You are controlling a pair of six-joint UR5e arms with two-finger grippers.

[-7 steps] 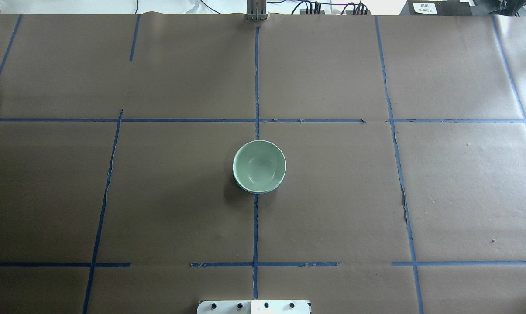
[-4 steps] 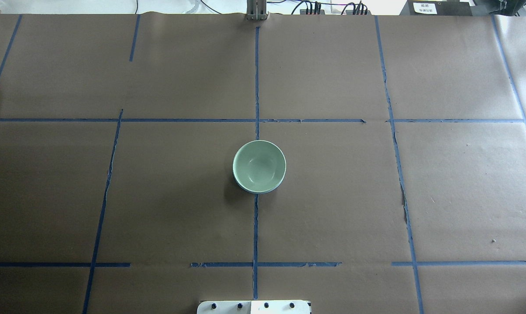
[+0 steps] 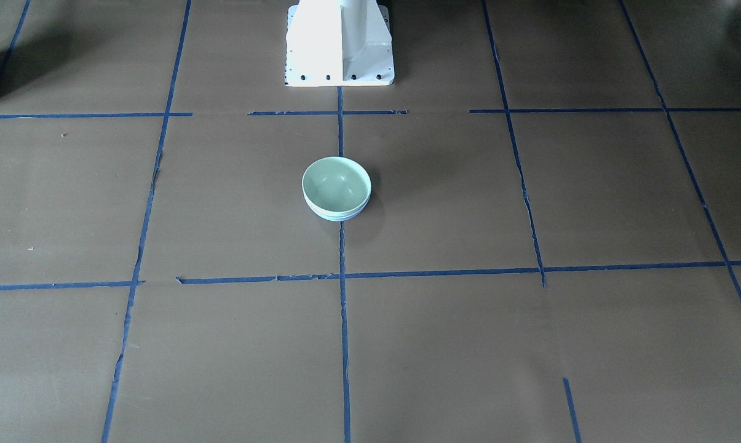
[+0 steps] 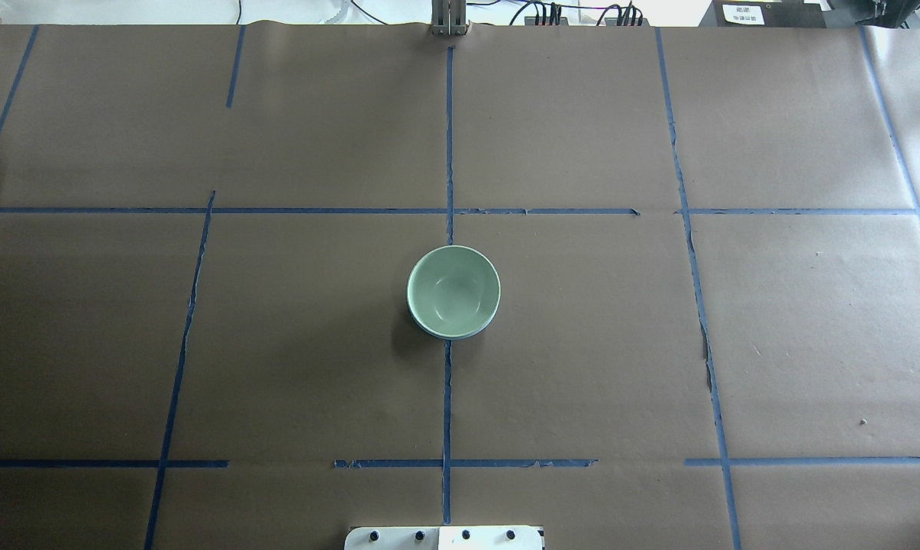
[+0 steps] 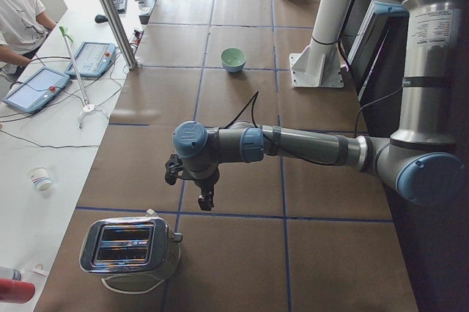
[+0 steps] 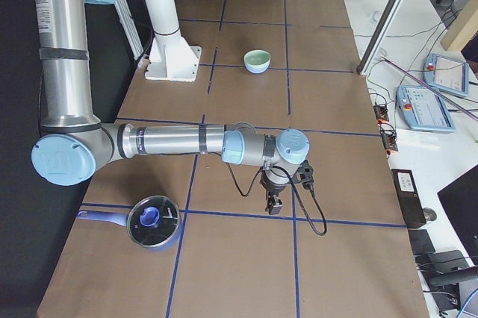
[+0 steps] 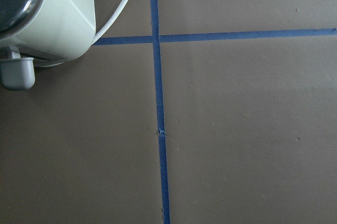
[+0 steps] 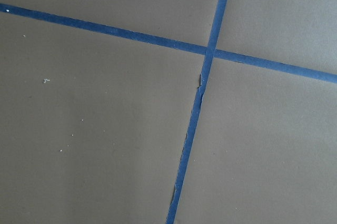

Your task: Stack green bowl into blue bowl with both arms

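Observation:
The green bowl (image 4: 453,289) sits nested inside the blue bowl (image 4: 418,325) at the table's centre, on the middle tape line. Only a thin blue rim shows beneath it. In the front-facing view the green bowl (image 3: 336,179) rests in the blue bowl (image 3: 339,215) too. Both arms are far from the bowls. My left gripper (image 5: 207,199) hangs near a toaster at the table's left end. My right gripper (image 6: 275,204) hangs over a tape crossing at the right end. Neither shows in the overhead or front views, and both are open.
A chrome toaster (image 5: 132,247) stands at the left end; its corner and cord show in the left wrist view (image 7: 42,13). A blue lidded pot (image 6: 153,222) lies at the right end. The white pedestal (image 3: 339,43) stands behind the bowls. An operator (image 5: 18,12) sits beside the table.

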